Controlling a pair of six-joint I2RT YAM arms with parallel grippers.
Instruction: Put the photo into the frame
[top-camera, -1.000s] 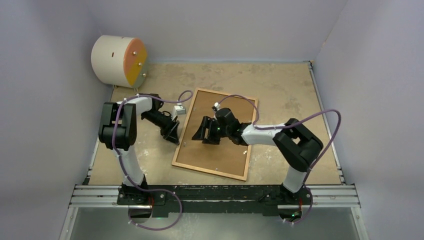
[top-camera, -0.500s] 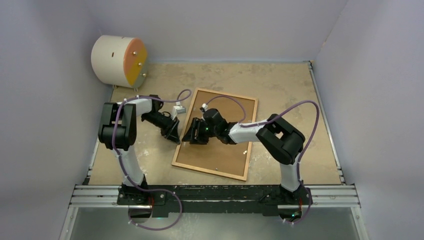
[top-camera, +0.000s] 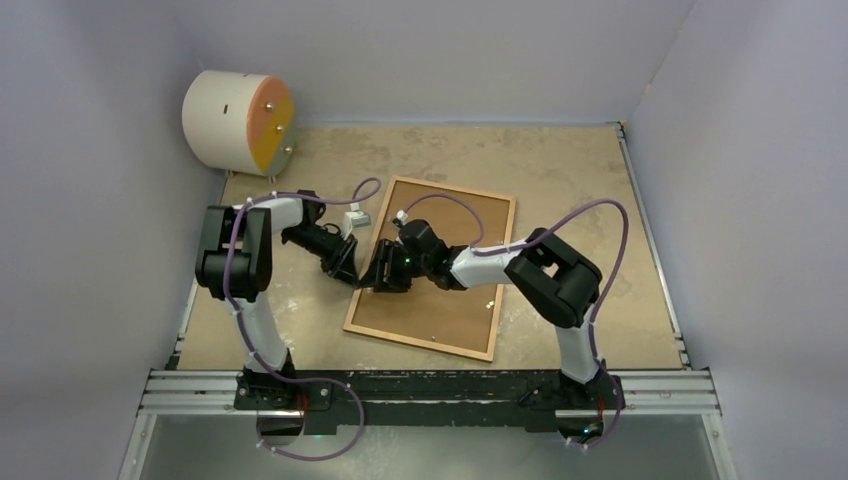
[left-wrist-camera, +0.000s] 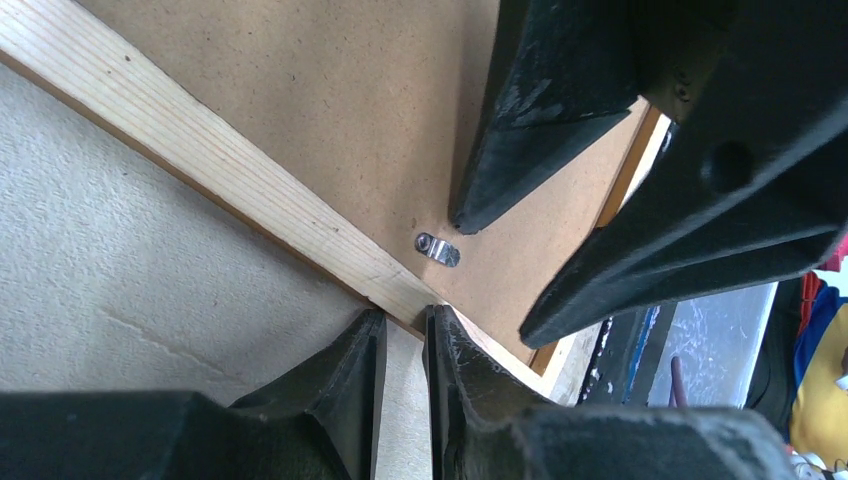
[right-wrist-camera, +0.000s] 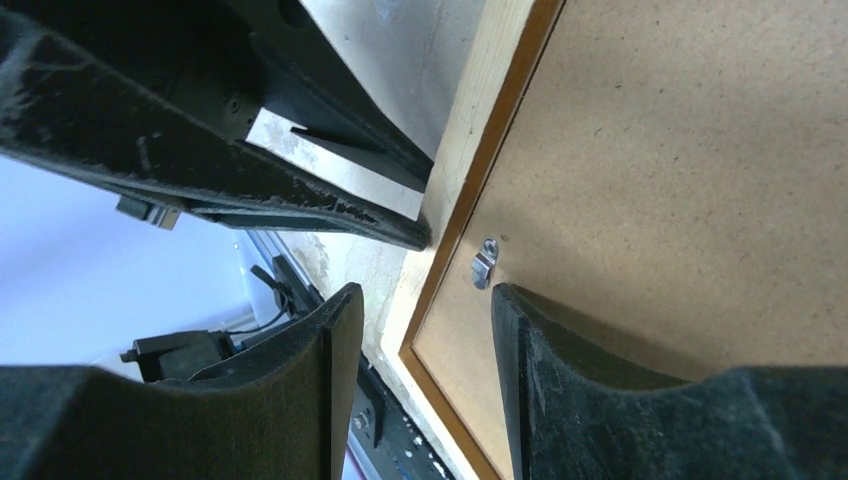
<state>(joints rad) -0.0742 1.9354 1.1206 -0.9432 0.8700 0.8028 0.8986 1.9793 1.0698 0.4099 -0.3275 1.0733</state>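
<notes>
Right hand (top-camera: 374, 279) moved left over the one frame (top-camera: 420, 342) — fingers apart, left hand (top-camera: 348, 272) pinched closed, several clips (left-wrist-camera: 438, 249)

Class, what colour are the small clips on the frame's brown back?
Shiny silver metal, clearest in the left wrist view.

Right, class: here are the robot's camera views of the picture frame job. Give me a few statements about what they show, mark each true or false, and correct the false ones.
1. The frame lies with its brown back facing up. True.
2. The photo lies on top of that back. False: only bare brown board and small clips show there.
3. The right pincer is open, with a metal clip showing between its fingers. True.
4. The cylinder stands on the frame. False: it sits in the far left corner, well apart from the frame.
</notes>
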